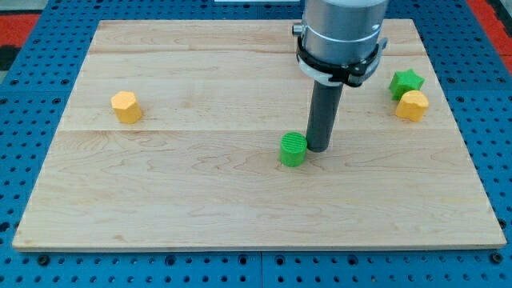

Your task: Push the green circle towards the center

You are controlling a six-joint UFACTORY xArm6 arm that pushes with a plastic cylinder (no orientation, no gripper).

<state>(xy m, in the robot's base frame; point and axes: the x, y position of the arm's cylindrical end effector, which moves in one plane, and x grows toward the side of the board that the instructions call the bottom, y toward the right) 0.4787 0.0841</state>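
The green circle (293, 149), a short green cylinder, stands on the wooden board (240, 200) a little right of and below its middle. My tip (318, 149) is down on the board just to the right of the green circle, touching or almost touching its right side. The dark rod rises from the tip to the grey arm housing at the view's top.
A green star block (406, 82) sits near the board's right edge, with a yellow block (412, 105) touching it just below. A yellow hexagon block (126, 106) sits at the left. A blue pegboard surrounds the board.
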